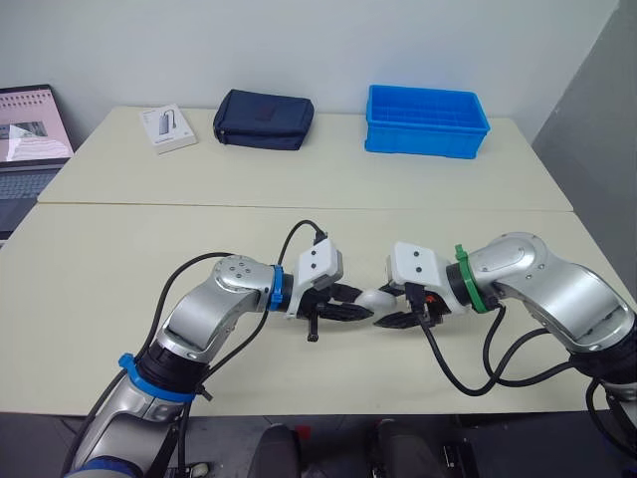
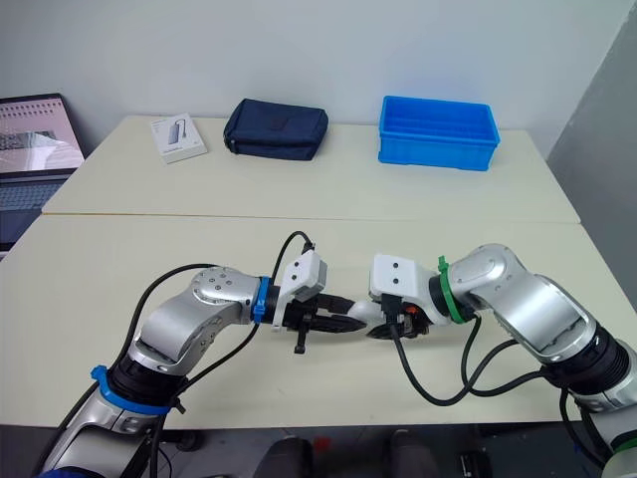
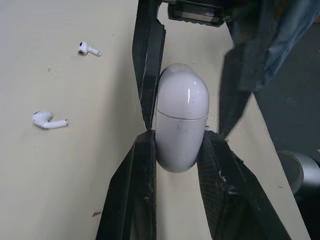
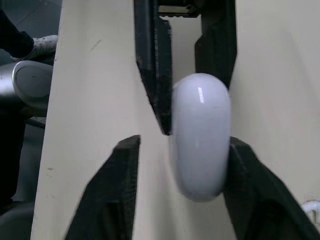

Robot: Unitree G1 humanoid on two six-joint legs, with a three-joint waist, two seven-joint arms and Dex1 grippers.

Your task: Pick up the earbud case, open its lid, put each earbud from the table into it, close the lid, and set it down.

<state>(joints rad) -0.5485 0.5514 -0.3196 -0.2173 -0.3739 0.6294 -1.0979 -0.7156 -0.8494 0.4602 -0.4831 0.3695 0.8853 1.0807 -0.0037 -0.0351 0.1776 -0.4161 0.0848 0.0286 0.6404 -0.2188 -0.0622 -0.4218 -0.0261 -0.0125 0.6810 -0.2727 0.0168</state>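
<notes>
**tinker_42:** Left gripper is clamped on the bottom half of the earbud case, with both fingers pressed to its sides. It holds the case near the front edge of the table. The right gripper faces it head-on with its jaws spread around the lid end. One finger touches the case and the other stands off with a gap.

**mo_bench:** so which way does the case lie?

**tinker_42:** The long axis runs straight along the line between the two grippers, rounded lid end pointing at the right one. So the right arm looks like the one placed to work the lid. My guess is it closes in and tips the lid back while the left holds the body.

**mo_bench:** lid looks shut to me. glossy white, smooth, thin seam round the middle. probably slippery

**tinker_42:** Yep, not open yet. One earbud and the other earbud lie on the table beside the case, apart from each other. Further back there's a dark pouch, a blue bin and a small white box, plus a laptop off to the left.
</notes>
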